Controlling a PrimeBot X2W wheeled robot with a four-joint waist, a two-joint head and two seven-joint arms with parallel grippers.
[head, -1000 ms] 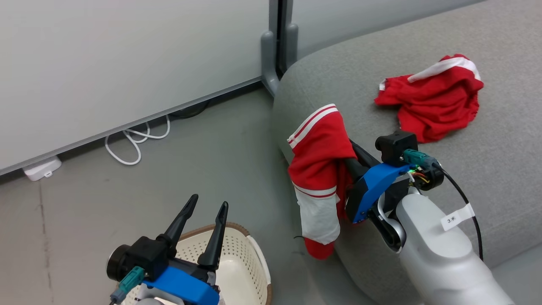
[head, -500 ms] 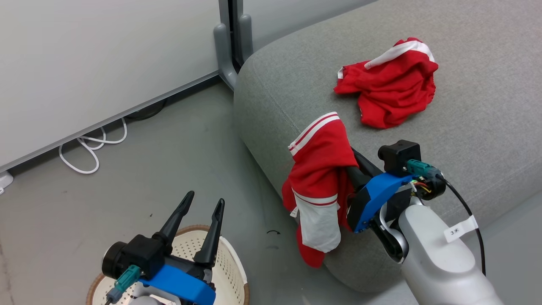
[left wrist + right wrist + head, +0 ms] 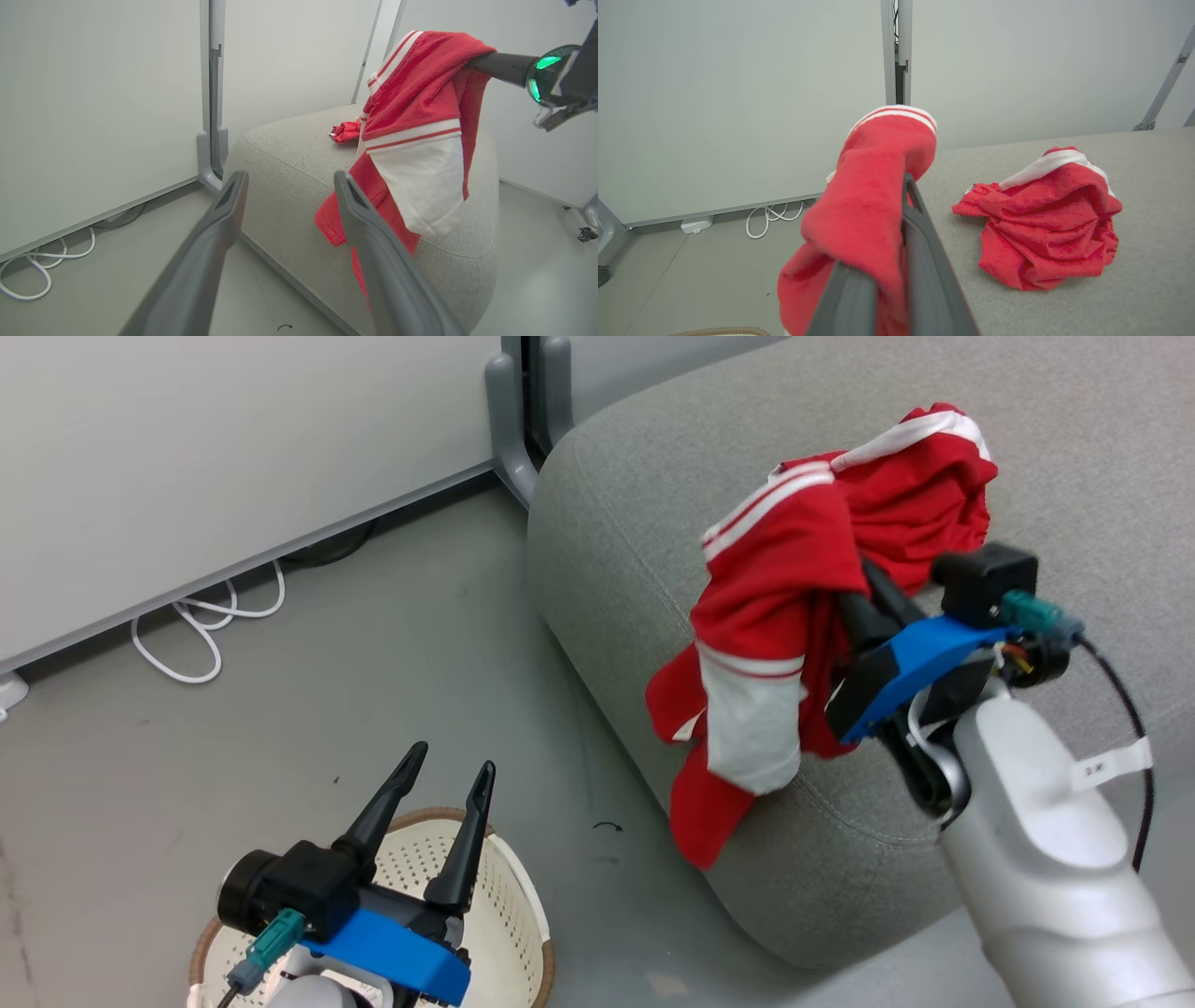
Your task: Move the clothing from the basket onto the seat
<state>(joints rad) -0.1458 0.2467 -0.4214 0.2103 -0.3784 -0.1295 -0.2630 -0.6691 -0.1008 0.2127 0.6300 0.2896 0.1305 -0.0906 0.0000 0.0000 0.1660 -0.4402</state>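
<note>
R gripper (image 3: 864, 593) is clamped on a garment (image 3: 766, 607) just over the seat (image 3: 635, 523) edge, w/ its tail hanging down the side. The other garment (image 3: 1045, 224) lies on the seat. Letting go here risks the hanging weight dragging it to the floor (image 3: 373, 663). L gripper (image 3: 451, 758) is spread, empty, over the basket (image 3: 523, 915).

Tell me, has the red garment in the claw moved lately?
Yes. The held garment has moved from the seat edge inward, toward the crumpled garment lying there.
</note>
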